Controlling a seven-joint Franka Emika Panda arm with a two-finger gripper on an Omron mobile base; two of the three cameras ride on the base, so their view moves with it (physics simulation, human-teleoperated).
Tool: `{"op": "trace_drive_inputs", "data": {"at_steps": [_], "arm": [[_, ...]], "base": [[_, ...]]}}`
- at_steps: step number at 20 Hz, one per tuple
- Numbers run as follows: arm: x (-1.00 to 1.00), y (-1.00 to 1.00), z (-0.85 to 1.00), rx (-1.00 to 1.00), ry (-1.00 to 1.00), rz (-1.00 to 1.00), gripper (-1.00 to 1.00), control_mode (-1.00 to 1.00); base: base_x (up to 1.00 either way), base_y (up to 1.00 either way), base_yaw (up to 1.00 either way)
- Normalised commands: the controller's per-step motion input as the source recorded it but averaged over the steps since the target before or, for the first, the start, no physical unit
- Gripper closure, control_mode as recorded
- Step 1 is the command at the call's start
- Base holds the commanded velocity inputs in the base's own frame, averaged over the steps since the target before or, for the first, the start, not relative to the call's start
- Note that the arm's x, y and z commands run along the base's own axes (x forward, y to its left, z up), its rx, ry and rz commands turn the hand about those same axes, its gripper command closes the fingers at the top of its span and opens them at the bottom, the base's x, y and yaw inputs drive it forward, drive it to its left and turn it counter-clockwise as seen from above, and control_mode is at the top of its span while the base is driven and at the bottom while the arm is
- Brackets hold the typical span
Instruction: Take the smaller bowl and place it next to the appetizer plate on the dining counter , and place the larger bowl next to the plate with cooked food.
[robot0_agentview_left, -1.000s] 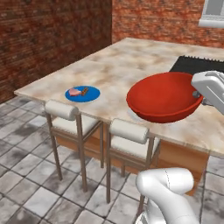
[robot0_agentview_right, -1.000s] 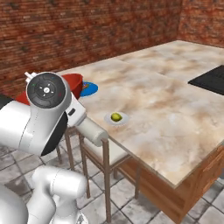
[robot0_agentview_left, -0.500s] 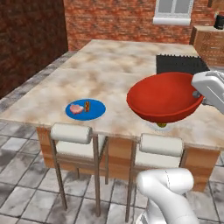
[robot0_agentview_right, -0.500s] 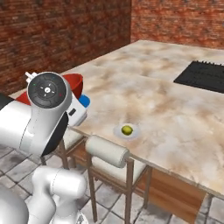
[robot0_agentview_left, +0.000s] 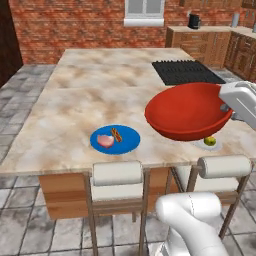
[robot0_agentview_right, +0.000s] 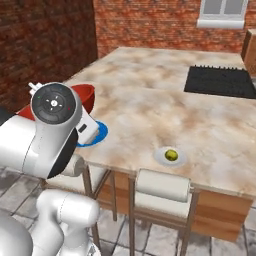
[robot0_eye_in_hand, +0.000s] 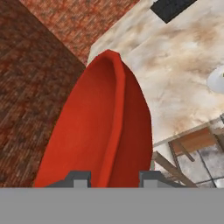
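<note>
So my gripper is clamped on the rim of the larger bowl, one finger inside the red wall and one outside, which the hand view makes pretty obvious since the rim runs right up between the two tips. The bowl is up in the air over the near edge of the dining counter, not resting on anything.

The left base view gives the best layout: the plate with cooked food sits on the marbled top to the left of the bowl, sausage and pink meat on it, and the appetizer plate just peeks out from under the bowl's right side.

From the right base view it's flipped around. My own arm blocks most of the bowl, so just a red slice shows, with a bit of blue plate under it. The appetizer plate with its green thing is fully visible there. The black cooktop sits further back.
</note>
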Motion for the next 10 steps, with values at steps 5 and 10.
{"op": "trace_drive_inputs", "data": {"at_steps": [5,10], "arm": [[0.0,0.0,0.0,0.0,0.0,0.0,1.0,1.0],[0.0,0.0,0.0,0.0,0.0,0.0,1.0,1.0]], "base": [[0.66,0.63,-0.46],[0.73,0.15,-0.4]]}}
